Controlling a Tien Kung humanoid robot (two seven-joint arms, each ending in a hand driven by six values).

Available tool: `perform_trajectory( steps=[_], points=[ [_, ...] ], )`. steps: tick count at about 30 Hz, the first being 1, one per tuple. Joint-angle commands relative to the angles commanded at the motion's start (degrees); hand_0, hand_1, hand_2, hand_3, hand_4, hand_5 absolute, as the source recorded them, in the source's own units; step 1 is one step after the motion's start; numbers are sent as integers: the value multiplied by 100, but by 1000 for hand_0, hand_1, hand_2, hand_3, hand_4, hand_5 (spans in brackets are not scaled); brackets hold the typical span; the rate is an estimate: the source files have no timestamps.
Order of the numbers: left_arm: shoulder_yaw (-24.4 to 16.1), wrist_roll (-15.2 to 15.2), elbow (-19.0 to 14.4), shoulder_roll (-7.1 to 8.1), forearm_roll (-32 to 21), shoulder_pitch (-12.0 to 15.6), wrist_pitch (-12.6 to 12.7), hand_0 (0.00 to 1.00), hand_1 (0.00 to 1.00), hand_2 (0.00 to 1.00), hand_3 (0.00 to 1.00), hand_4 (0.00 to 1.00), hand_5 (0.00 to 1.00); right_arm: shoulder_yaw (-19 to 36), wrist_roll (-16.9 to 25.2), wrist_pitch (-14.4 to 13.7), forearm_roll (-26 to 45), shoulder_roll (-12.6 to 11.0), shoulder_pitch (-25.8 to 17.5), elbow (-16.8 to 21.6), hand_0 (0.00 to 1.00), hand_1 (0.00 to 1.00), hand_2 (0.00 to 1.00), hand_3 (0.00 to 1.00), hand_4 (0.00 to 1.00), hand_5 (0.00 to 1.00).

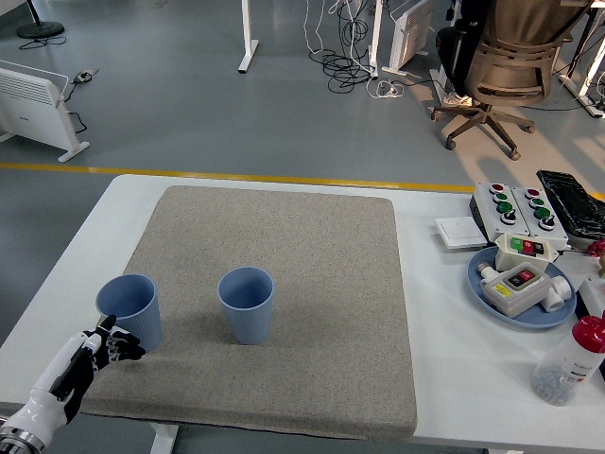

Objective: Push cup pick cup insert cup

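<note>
The left hand (93, 350) has loosely spread fingers (128, 351) holding nothing, at the near blue cup's (129, 310) base. Beyond it, a second blue cup (247, 304) stands apart, both on the desk's (66, 274) grey mat (321, 274).

We observe two blue cups upright on a grey mat (284, 284) on the white table (444, 369): the left cup (129, 310) near the mat's left edge, the centre cup (247, 304) apart from it to the right. The left hand (99, 348) sits at the left cup's base, fingers loosely spread, touching or just beside its wall; we cannot tell which. A blue plate (484, 291) carrying button boxes (518, 282) sits at the table's right, with a red-capped bottle (567, 361) near it.
</note>
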Motion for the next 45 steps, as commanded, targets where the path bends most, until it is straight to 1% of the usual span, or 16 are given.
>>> perform_trajectory(
  steps=[5, 7, 13, 19, 25, 36, 45],
  points=[
    [110, -32, 134, -20, 27, -109, 50, 595, 569, 465, 420, 628, 998, 20, -7, -1, -37, -1, -1, 1, 667, 604, 618, 564, 99, 447],
    [171, -75, 227, -40, 5, -202, 89, 595, 569, 465, 420, 628, 998, 18, -8, -2, -23, 1, -5, 2, 667, 604, 618, 564, 99, 447],
    [225, -135, 372, -58, 2, -349, 160, 600, 565, 465, 420, 626, 998, 2, -2, -9, 5, 4, -4, 0, 667, 604, 618, 564, 99, 447],
    [307, -148, 426, 20, -45, -408, 153, 602, 569, 467, 421, 625, 998, -21, 5, -15, 40, 1, 3, 0, 667, 604, 617, 564, 99, 447],
    [351, -186, 543, 11, -87, -449, 151, 604, 572, 467, 422, 624, 998, -12, 3, -15, 34, 5, -1, 1, 668, 604, 617, 565, 99, 447],
    [530, -253, 783, 53, -135, -767, 211, 618, 575, 468, 422, 614, 998, 15, -13, -19, 2, 28, -8, 3, 667, 604, 616, 565, 100, 449],
    [673, -337, 1054, 17, -213, -988, 304, 624, 576, 468, 421, 607, 998, 30, -28, -30, -22, 39, -35, 8, 667, 604, 617, 565, 100, 448]
  ],
)
